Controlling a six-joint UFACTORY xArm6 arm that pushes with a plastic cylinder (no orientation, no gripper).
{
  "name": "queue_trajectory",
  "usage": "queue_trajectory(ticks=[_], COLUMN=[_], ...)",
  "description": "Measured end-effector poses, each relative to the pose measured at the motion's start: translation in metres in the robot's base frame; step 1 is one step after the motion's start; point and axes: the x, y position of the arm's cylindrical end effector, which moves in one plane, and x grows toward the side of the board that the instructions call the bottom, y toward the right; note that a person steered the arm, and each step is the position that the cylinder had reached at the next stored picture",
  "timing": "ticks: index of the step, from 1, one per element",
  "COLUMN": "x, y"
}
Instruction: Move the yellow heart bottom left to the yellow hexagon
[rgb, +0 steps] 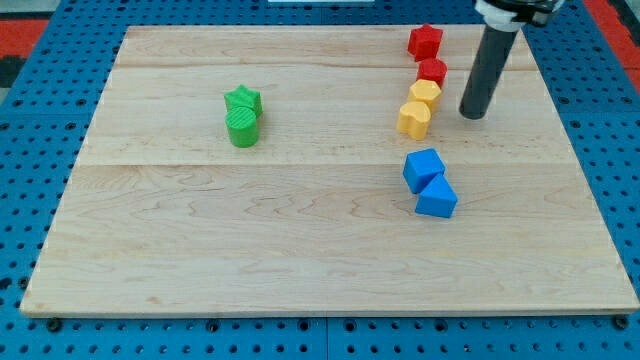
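Wooden board (300, 250): yellow heart (414, 119) touches yellow hexagon (425, 94) at its lower left, orientation unclear; my tip (472, 114), clawless, stands right.

— What do we see at the view's left of the wooden board (300, 260)?
— A green star (243, 98) touching a green cylinder (242, 127) just below it.
— And toward the right?
— We find a red star (424, 41) near the top, a red cylinder (432, 70) under it, and lower down a blue cube (423, 167) touching a blue wedge (437, 198).
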Motion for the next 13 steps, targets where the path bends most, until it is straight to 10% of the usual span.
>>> queue_trajectory(ticks=[8,13], x=[-0.058,0.062], y=[-0.024,-0.09])
